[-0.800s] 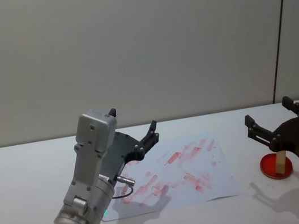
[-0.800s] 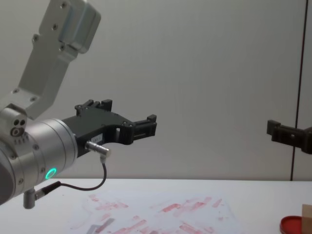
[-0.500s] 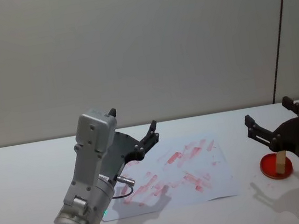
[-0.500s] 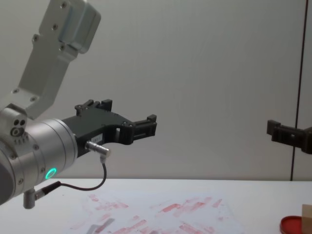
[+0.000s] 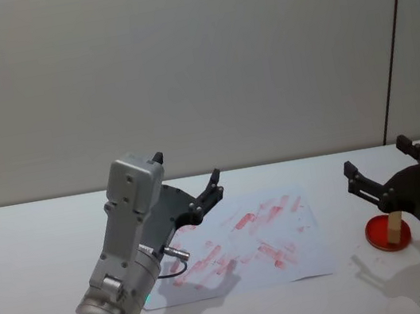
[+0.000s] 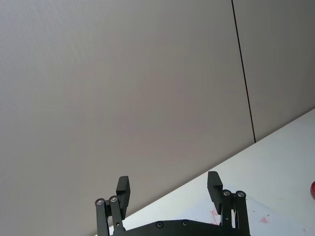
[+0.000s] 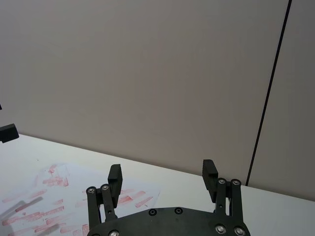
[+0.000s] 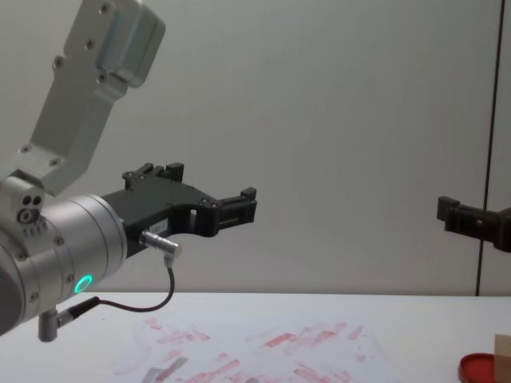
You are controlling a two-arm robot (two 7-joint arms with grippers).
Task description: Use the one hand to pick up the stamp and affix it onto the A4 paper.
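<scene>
Two sets of fingers spread: right gripper [image 5: 374,155] hovers high by the stamp [image 5: 397,226] on the ink pad [image 5: 377,232] right of the A4 paper [image 5: 292,264], pre-grasp, next needing descent and closure; left gripper [image 6: 168,182] idle above that sheet.

Plain grey wall [image 5: 179,65], thin dark vertical seam [image 5: 393,38], white table [image 5: 30,235]

Red round ink pad [image 5: 376,233] on white table [image 5: 30,235], right side. Grey wall [image 5: 179,65] behind, dark vertical seam [image 5: 392,38].
</scene>
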